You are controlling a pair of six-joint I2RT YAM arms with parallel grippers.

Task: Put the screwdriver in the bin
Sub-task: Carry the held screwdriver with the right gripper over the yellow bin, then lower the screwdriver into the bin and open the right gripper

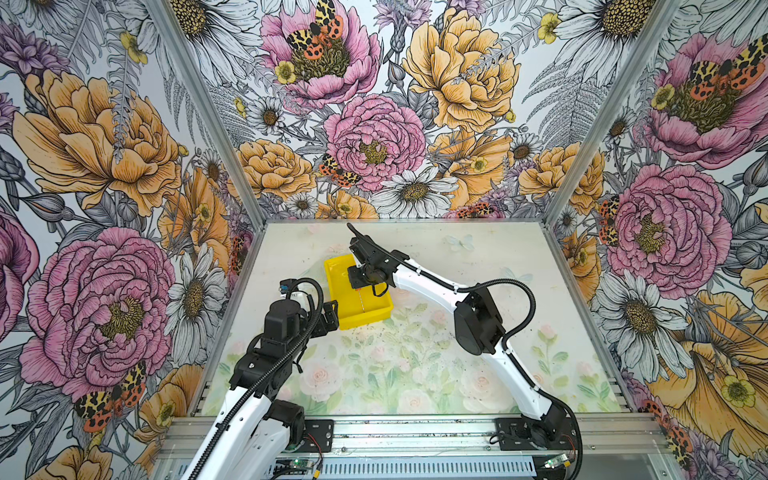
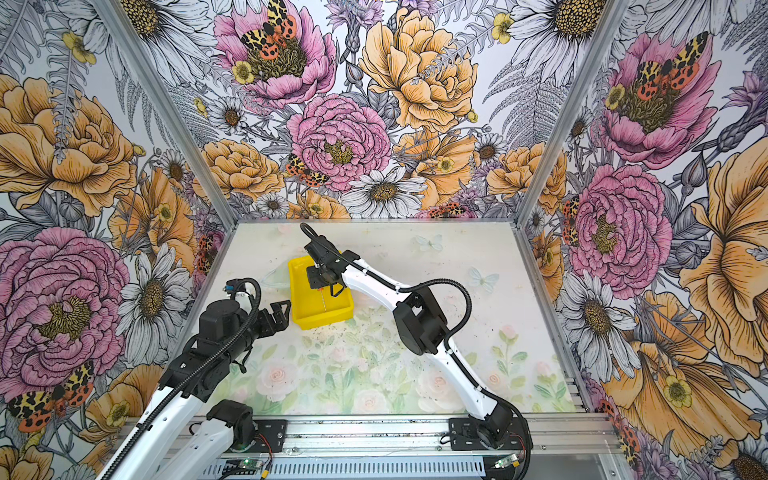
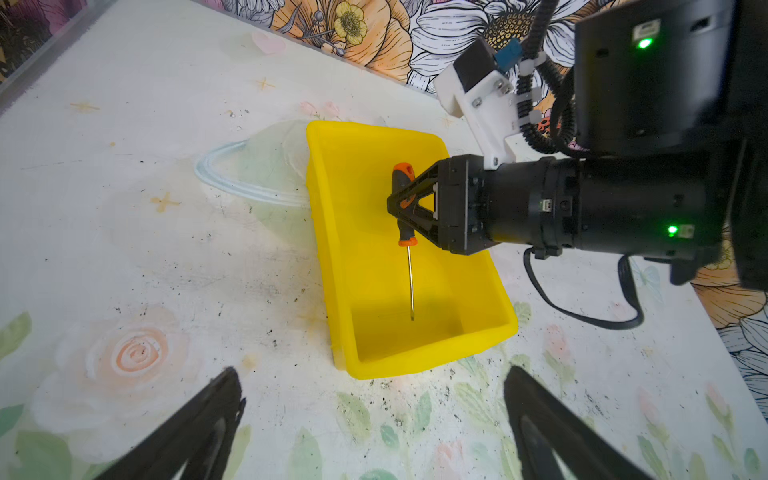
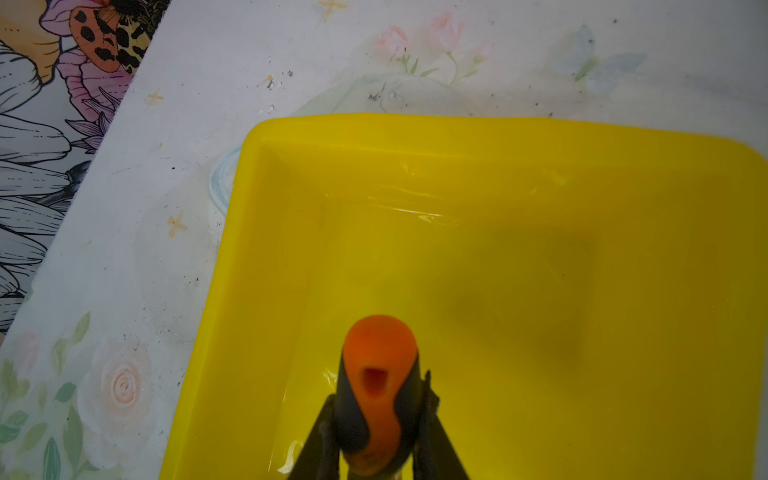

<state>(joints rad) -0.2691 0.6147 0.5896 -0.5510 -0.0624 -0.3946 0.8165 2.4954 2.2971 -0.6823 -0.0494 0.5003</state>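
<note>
- Left claw (image 3: 372, 386): jaws spread wide, empty, just beside the bin (image 3: 478, 291).
- Bin: yellow, sits on the table (image 1: 457, 374).
- Screwdriver (image 3: 410, 274): over the bin's interior, shaft pointing down into it.
- Right claw (image 3: 395, 203): clamped on the orange-black handle.

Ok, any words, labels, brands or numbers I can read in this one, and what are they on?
No text is readable in any view.
screwdriver: no brand or number visible on the handle.
bin: plain yellow, no marking.
sticker, small and pale, above a green light on the right arm's housing: too small and blurred to read.
</note>
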